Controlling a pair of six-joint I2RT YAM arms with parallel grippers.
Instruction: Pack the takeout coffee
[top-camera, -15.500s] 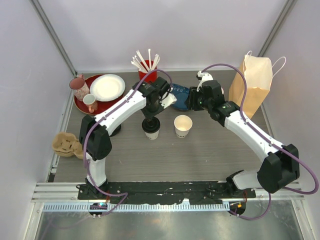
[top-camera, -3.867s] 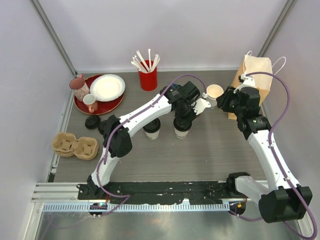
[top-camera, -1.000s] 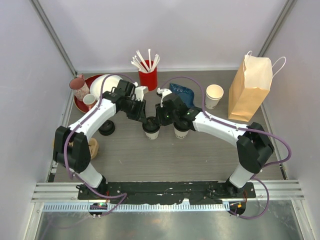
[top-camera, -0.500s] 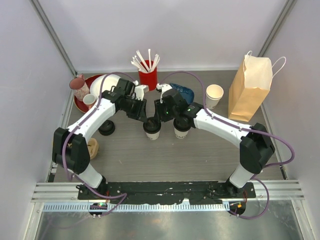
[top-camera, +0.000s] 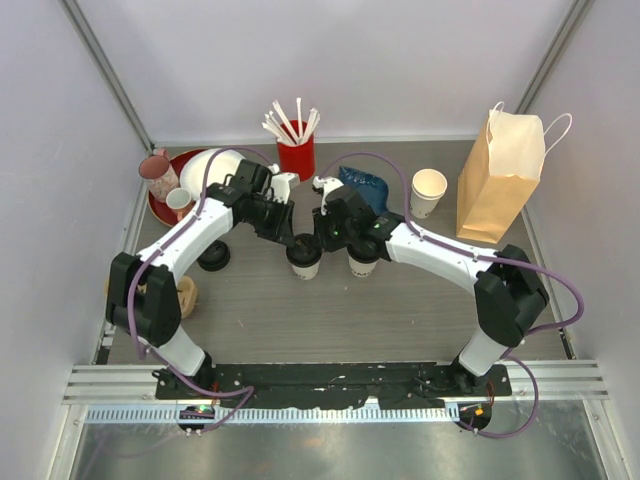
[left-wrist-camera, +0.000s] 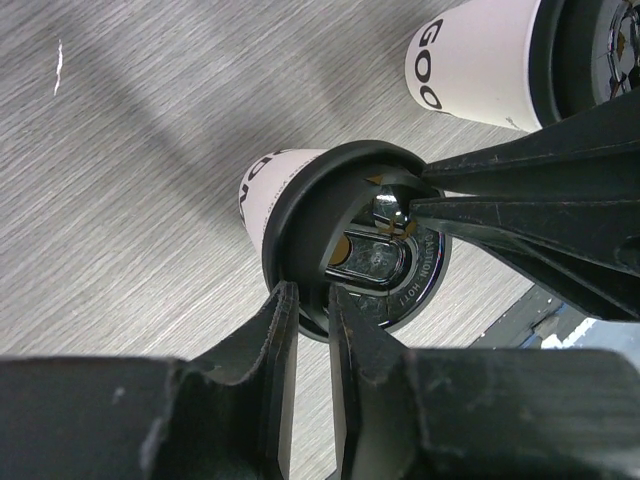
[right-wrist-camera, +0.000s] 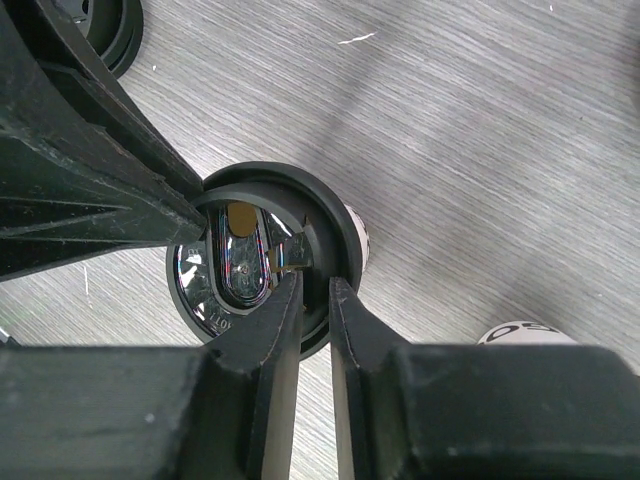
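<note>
Both arms have closed in on one takeout cup (top-camera: 303, 265). Your left gripper (left-wrist-camera: 308, 295) and right gripper (right-wrist-camera: 315, 285) each pinch its black lid (left-wrist-camera: 310, 190) from opposite sides, jaws nearly shut on the rim. The second cup (top-camera: 362, 266) stands just beside the right jaws. This looks like lid seating — packing has not begun.

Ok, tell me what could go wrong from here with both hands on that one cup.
1. The left hand and right hand each pinch only the rim of the black lid; lifting may pop it off the lidded cup.
2. Uneven pulls from opposite sides could tip it.
3. The second lidded cup stands close by; the right arm might knock it.
</note>
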